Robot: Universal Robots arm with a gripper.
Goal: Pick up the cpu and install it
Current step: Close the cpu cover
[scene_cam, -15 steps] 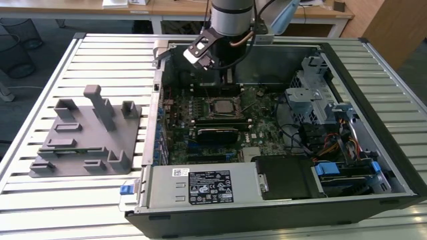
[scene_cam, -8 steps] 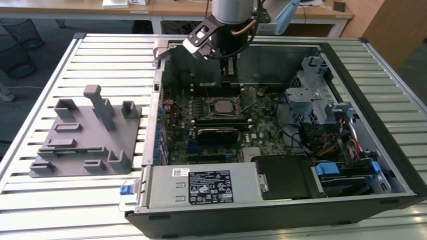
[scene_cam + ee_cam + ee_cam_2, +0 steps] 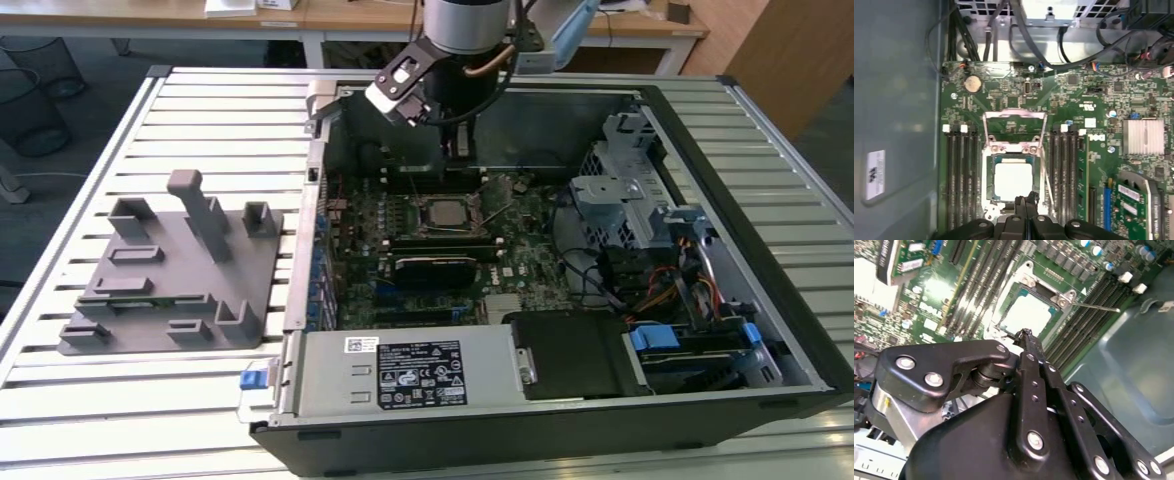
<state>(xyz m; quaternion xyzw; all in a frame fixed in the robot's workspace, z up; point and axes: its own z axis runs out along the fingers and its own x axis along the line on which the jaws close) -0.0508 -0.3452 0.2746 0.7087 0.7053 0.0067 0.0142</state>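
The cpu (image 3: 1013, 180), a pale silver square, lies flat inside the socket (image 3: 988, 175) on the green motherboard (image 3: 1074, 100). The socket's metal load plate (image 3: 1015, 127) is flipped open and its thin lever (image 3: 1094, 306) sticks out to the side. My gripper (image 3: 1027, 198) hovers above the socket's edge, its two black fingers pressed together and holding nothing. In the second wrist view the gripper (image 3: 1026, 334) tapers to a point just over the cpu (image 3: 1026, 315). In the exterior view the gripper (image 3: 455, 158) hangs inside the open case, above the cpu (image 3: 438, 212).
A grey plastic tray (image 3: 160, 270) with upright posts sits on the slatted table at the exterior view's left. Memory slots (image 3: 961, 175) flank the socket on both sides. The case holds a power supply (image 3: 400, 370), a drive cage (image 3: 627, 190), cables (image 3: 1004, 30) and a heatsink (image 3: 1143, 136).
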